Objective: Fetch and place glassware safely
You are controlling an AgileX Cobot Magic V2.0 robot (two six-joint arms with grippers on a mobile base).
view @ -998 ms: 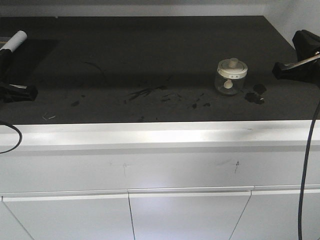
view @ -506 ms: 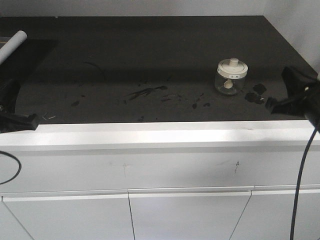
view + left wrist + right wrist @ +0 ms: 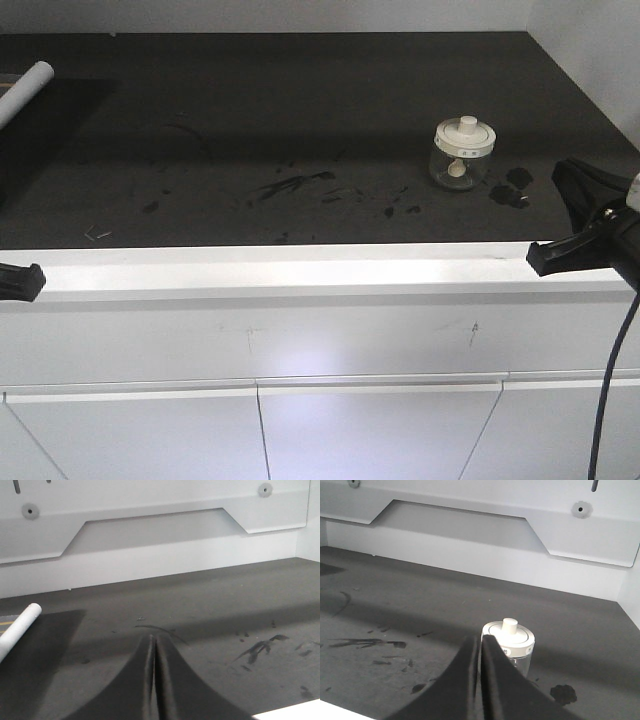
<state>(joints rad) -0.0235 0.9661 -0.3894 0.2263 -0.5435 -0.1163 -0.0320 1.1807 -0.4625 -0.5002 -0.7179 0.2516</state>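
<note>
A small squat clear glass jar (image 3: 462, 160) stands upright on the black countertop (image 3: 300, 110), toward its right edge and closer to the front edge than the back. Its round cream-white lid (image 3: 464, 137), with a central knob, sits closed on top.

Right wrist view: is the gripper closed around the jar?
No, the right gripper is shut on nothing, short of the jar, which stands free on the black counter.

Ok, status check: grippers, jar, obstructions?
Left gripper shut, empty; right gripper shut, empty. Small clear glass jar with cream-white knobbed lid upright on black countertop, untouched. Only flat dark stains near it.
</note>
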